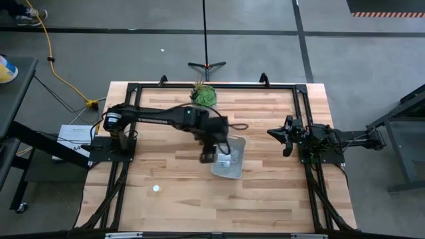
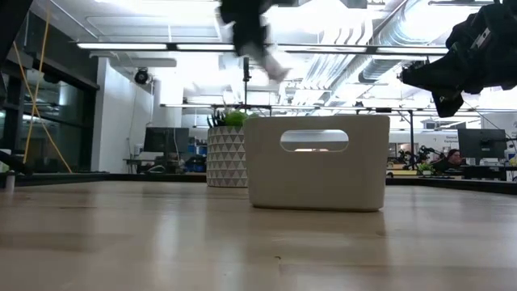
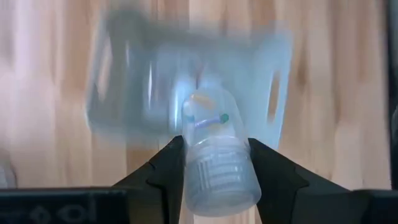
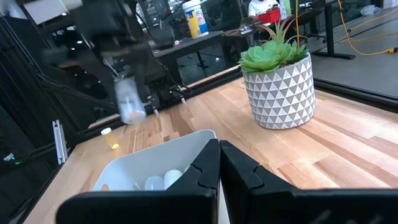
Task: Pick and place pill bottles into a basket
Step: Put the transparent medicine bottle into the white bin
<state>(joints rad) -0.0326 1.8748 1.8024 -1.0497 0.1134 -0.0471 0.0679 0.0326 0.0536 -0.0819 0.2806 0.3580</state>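
Note:
My left gripper (image 1: 211,157) is above the near-left part of the pale grey-blue basket (image 1: 230,158), shut on a whitish pill bottle (image 3: 210,124). The right wrist view shows the bottle (image 4: 129,102) hanging under the left gripper, above and beyond the basket (image 4: 155,158). A few white-capped bottles (image 4: 155,182) lie inside the basket. Another bottle (image 1: 157,188) stands on the table near the front left. My right gripper (image 1: 279,133) is shut and empty, off the table to the basket's right. My left gripper pinches the bottle's ribbed white cap (image 3: 214,177) between its two fingers, one on either side. The fingers come from above, pointing down. The bottle hangs below them, its body end (image 3: 208,106) down, lifted clear above the basket.
A green plant in a white patterned pot (image 1: 204,95) stands at the table's far edge, behind the basket; it also shows in the low view (image 2: 226,153). A black frame (image 1: 302,106) runs along the table's edges.

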